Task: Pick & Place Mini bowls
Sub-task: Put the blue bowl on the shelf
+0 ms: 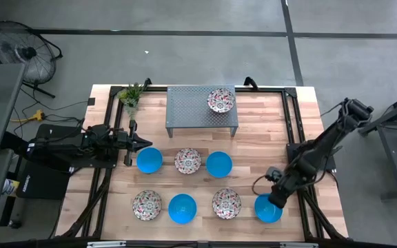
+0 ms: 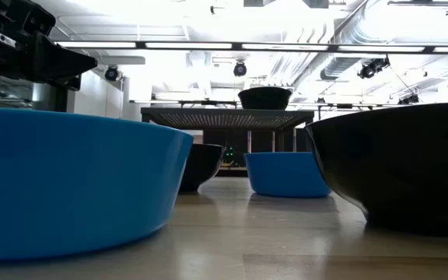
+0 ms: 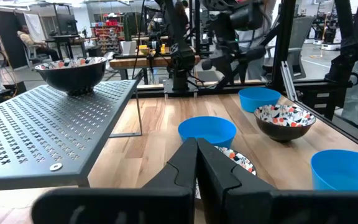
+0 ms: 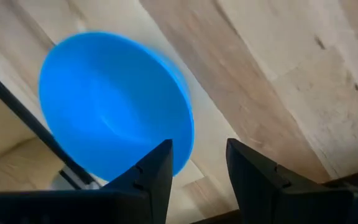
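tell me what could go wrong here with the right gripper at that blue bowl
The right gripper is open at the rim of the blue bowl, which sits near the table's front right edge. A glancing close might push the bowl toward that edge instead of gripping it. The floral bowl stands close beside it, so a sideways lift could knock it. The left gripper, shut, waits by another blue bowl.
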`<state>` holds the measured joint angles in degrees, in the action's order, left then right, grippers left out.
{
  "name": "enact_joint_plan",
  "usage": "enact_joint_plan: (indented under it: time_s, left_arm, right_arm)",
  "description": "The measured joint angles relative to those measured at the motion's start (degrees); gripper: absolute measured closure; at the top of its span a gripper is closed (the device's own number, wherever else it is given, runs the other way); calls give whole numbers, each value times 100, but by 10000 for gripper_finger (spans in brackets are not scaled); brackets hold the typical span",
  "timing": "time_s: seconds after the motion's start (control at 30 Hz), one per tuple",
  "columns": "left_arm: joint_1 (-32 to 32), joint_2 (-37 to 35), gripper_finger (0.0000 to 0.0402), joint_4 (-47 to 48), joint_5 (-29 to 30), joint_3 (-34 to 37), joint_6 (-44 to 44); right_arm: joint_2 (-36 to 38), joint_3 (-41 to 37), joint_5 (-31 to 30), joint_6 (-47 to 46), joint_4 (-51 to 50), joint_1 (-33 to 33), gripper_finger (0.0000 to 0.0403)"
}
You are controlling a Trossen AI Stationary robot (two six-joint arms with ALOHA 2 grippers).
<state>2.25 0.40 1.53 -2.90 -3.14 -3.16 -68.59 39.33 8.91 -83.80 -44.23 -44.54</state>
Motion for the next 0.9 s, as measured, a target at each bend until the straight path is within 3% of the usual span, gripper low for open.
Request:
enact_joint_plan:
  time_s: [0.63,0.9]
  left_arm:
    - [-1,0,401,-1,-2,0,0]
    - [0,0,401,-1,-4,0,0]
  right_arm:
    - [-1127,2,-193,-302,770,-284,266]
    - [-1122,2,-206,-1008,765,-284,310]
